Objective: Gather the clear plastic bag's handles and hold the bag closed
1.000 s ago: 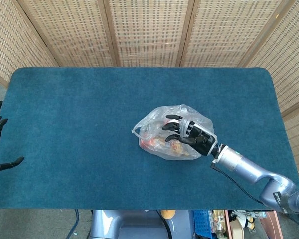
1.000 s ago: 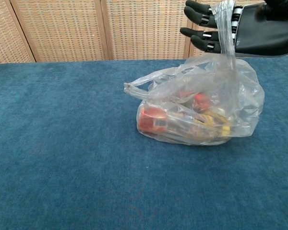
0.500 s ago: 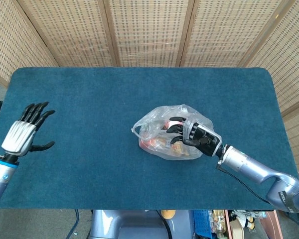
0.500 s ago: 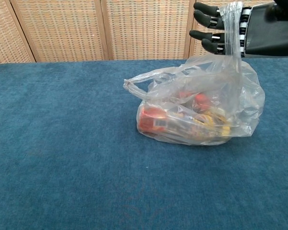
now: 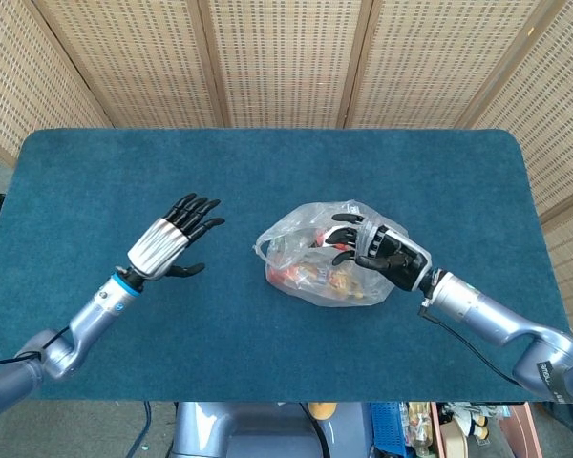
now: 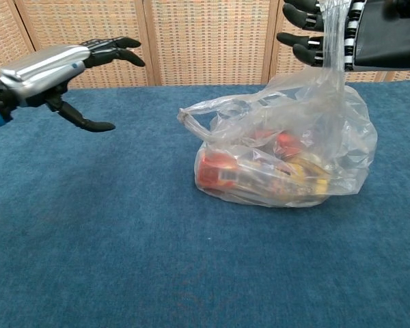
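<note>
Swinging in from the table's edge, the left hand (image 5: 172, 240) now hovers spread, well left of the bag (image 6: 287, 160) at mid-table. Right hand (image 6: 355, 31) holds one handle (image 6: 333, 48) looped over its fingers. Pulling higher could slip that loop or tip the bag before the loose handle (image 6: 205, 113) is caught.

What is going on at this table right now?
The robot's right hand has one handle of the clear plastic bag looped over it and lifted. The other handle is untouched, drooping toward the open left hand, which hovers beside the bag with fingers spread. The bag, holding packaged snacks, is not yet closed.
</note>
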